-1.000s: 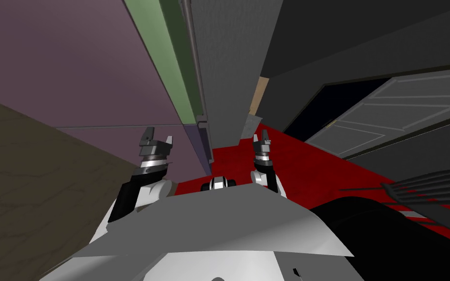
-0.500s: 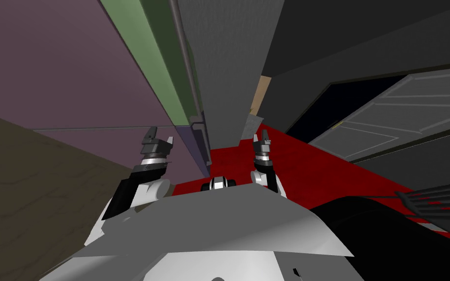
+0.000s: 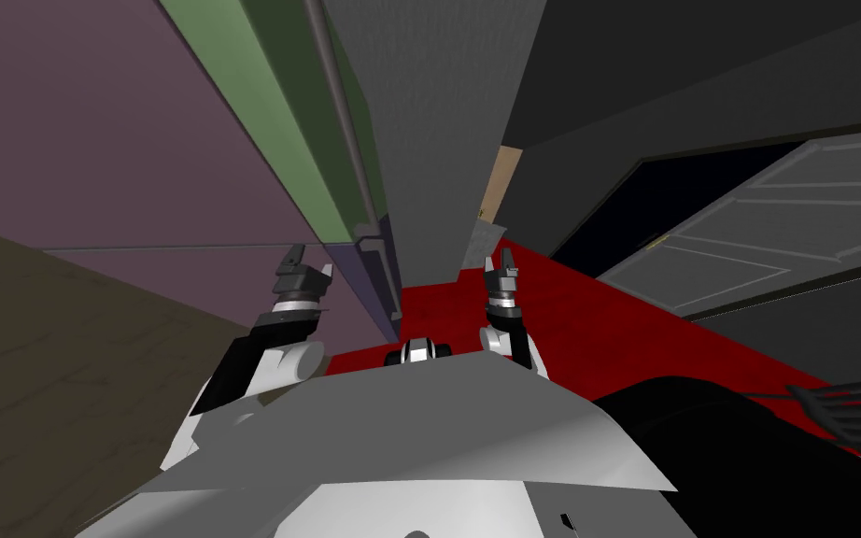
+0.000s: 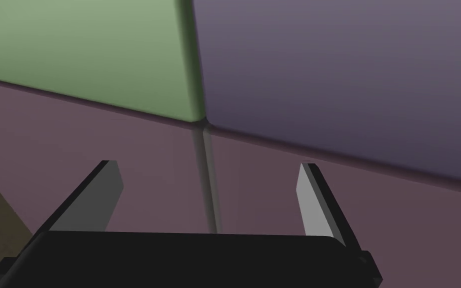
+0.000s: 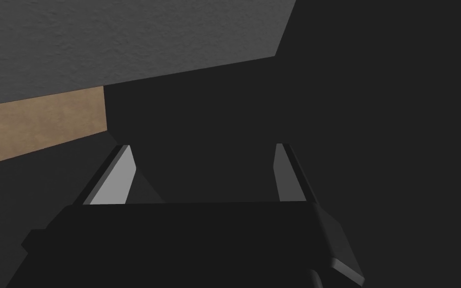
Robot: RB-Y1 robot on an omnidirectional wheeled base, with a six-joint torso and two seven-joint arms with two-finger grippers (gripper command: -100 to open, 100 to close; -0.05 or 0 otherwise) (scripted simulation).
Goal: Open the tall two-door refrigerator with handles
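- Left gripper (image 3: pixel 311 261), fingers spread and empty, hovers near the refrigerator (image 3: pixel 429 140), beside its green door (image 3: pixel 242 93).
- Handle (image 3: pixel 343 121) ungrasped; the doors look shut, so the opening remains.
- Right gripper (image 3: pixel 500 259) spread, holding nothing.

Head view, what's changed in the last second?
I moved, seemingly closer: the refrigerator's green door and handle slid left, the grey panelled door right. The left end effector and right end effector stayed open, holding nothing.
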